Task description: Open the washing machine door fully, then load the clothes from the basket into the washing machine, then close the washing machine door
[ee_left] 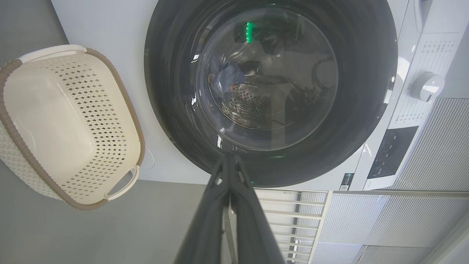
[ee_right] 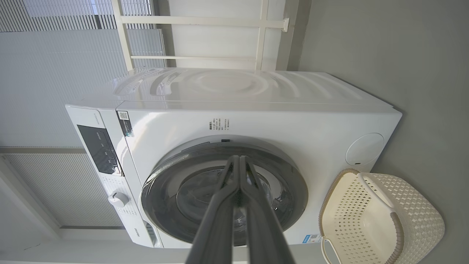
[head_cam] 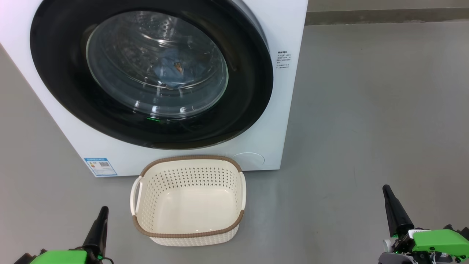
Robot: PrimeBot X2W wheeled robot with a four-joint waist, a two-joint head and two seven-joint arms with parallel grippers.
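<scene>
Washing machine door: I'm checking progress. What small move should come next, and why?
Probably none: leave the left claw and right claw low, shut and empty. The basket is empty, and the clothes show through the washing machine door, which looks flush shut.

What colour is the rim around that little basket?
Brown, woven-looking; the basket's rim shows best in the head view.

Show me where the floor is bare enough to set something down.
Widest: grey floor right of the washing machine and basket, out to the right gripper. Smaller: left of the basket, between the blue label and left gripper. The basket is empty too. Crowded: basket's far rim by the machine front.
</scene>
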